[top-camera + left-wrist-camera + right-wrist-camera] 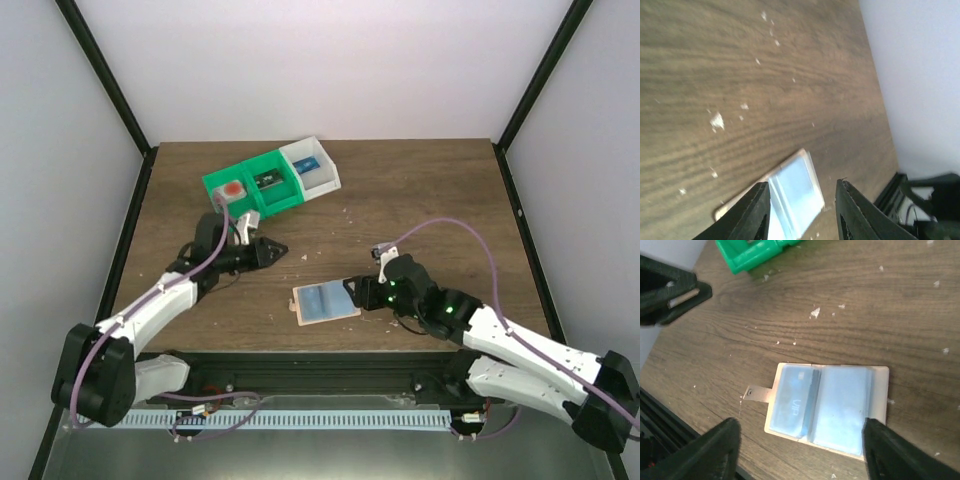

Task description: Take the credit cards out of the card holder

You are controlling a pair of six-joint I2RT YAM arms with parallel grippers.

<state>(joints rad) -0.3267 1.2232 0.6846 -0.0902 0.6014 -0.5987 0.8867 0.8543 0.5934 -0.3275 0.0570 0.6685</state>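
Right gripper [800,432] wide, well above card holder [882,390] | left gripper [801,192] parted, empty, arm aimed rightward

Left arm [150,305] reaches forward from its base with the forearm angled inward. Left gripper [272,251] points right, roughly level, jaws parted a moderate gap in the wrist view. Right arm [520,345] stretches forward and left, elbow low. Right gripper [352,291] points left and tilts down, jaws wide apart. Its tips are well clear of the table. The two grippers face each other, well apart.
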